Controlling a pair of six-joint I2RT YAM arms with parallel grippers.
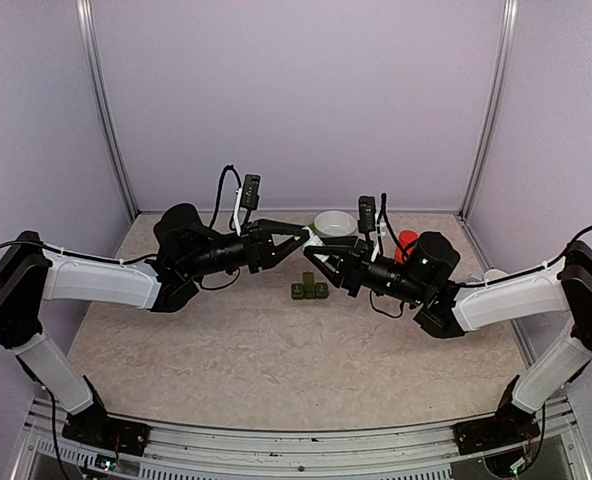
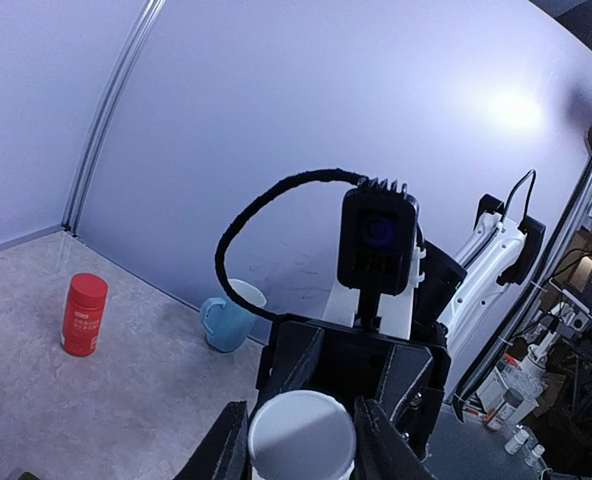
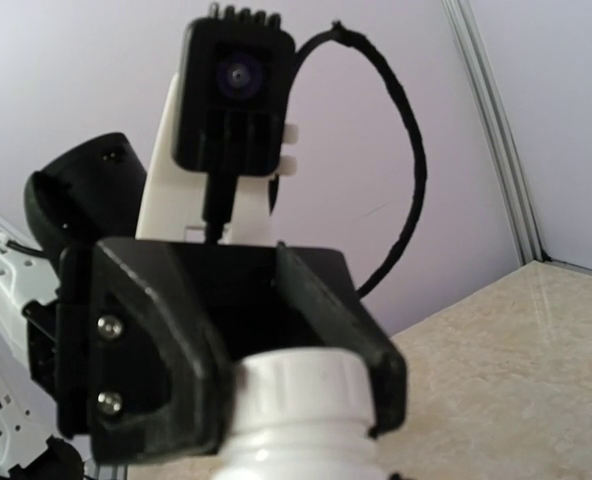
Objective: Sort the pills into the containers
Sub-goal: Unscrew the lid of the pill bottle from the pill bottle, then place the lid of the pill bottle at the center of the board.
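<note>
Both arms meet above the middle of the beige marbled worktop (image 1: pixel 226 350), and a small white bottle (image 3: pixel 298 430) hangs in the air between them. The left gripper (image 1: pixel 298 236) is clenched on the bottle's white ribbed screw cap (image 3: pixel 298 385). In the right wrist view its black fingers (image 3: pixel 166 360) press in on either side of that cap. In the left wrist view the same white piece sits tight between the left arm's own fingertips.

The right gripper (image 1: pixel 314 262) faces the left one from the other end and grasps the bottle by its body. The body rises from the bottom edge of the right wrist view, where those fingers are out of sight. No writing on the bottle can be read.

The containers (image 1: pixel 309 290), a dark green strip of three joined square compartments, sit on the worktop near its centre. They are just on the near side of the two grippers and touch neither. A small dark green piece stands up at the far side of the middle compartment, perhaps a raised lid, though this cannot be told for certain.

A white bowl (image 1: pixel 334 222) stands close to the far edge of the worktop, and its contents cannot be made out. A red cylindrical bottle (image 2: pixel 84 314) stands upright toward the far right corner, with pale print too small to read. A light blue mug (image 2: pixel 226 322) stands near the right wall.
</note>
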